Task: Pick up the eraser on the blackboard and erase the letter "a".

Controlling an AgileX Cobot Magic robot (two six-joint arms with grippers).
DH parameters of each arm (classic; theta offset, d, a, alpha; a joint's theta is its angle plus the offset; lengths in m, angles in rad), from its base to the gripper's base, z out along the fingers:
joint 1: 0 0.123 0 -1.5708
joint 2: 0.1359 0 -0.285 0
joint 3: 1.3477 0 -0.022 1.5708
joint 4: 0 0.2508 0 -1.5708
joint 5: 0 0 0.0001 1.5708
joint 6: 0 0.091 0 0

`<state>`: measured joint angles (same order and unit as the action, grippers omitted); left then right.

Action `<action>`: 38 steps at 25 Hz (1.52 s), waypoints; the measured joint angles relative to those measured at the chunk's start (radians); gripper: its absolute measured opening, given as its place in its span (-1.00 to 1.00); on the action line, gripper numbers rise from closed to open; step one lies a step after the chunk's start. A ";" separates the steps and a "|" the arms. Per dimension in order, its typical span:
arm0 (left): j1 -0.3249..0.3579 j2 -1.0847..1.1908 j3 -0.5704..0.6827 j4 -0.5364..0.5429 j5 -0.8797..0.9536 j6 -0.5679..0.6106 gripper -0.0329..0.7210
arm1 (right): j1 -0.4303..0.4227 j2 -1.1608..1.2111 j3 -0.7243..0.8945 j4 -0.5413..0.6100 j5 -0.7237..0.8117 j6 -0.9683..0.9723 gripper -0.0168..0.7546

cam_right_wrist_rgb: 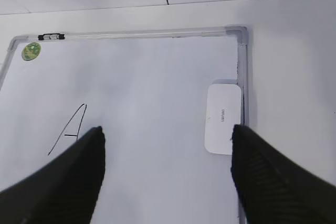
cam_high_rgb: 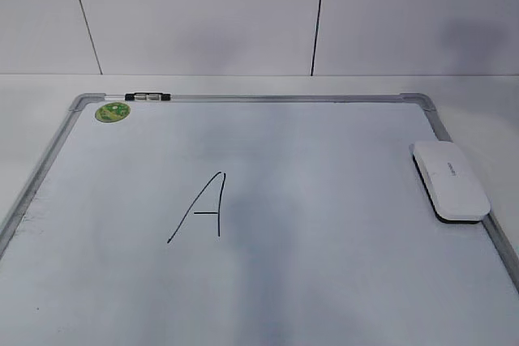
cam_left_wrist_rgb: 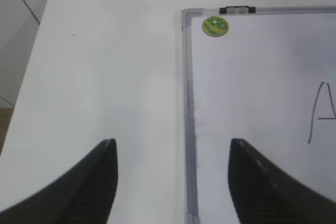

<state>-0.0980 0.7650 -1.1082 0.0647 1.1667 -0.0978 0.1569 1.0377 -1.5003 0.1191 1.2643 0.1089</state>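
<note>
While the eraser (cam_high_rgb: pixel 451 178) lies untouched at the right edge of the blackboard (cam_high_rgb: pixel 324 297), against the frame, the task appears to stand at its opening step: the pickup. Both the left gripper (cam_left_wrist_rgb: pixel 173 182) and right gripper (cam_right_wrist_rgb: pixel 167 174) hang spread and empty. No lowercase "a" is visible; only a capital "A" (cam_high_rgb: pixel 199 208) shows at mid-board. Next move, in my judgement, calls for the right gripper to descend squarely over the eraser, a white rounded oblong with dark underside.
</note>
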 joint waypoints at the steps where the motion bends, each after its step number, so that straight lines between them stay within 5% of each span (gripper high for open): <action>1: -0.018 -0.011 0.000 0.000 0.014 0.000 0.41 | 0.002 -0.032 0.015 0.004 0.002 0.000 0.58; 9: -0.108 -0.108 0.000 0.000 0.098 -0.006 0.41 | 0.002 -0.345 0.148 0.013 0.006 0.000 0.58; 26: -0.112 -0.355 0.010 -0.032 0.114 -0.010 0.41 | 0.005 -0.700 0.468 0.013 0.012 0.000 0.58; 38: -0.112 -0.554 0.345 -0.090 0.114 -0.010 0.41 | 0.005 -0.781 0.705 -0.029 0.014 -0.063 0.58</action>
<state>-0.2102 0.2105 -0.7630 -0.0254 1.2808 -0.1075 0.1618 0.2567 -0.7951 0.0904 1.2779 0.0462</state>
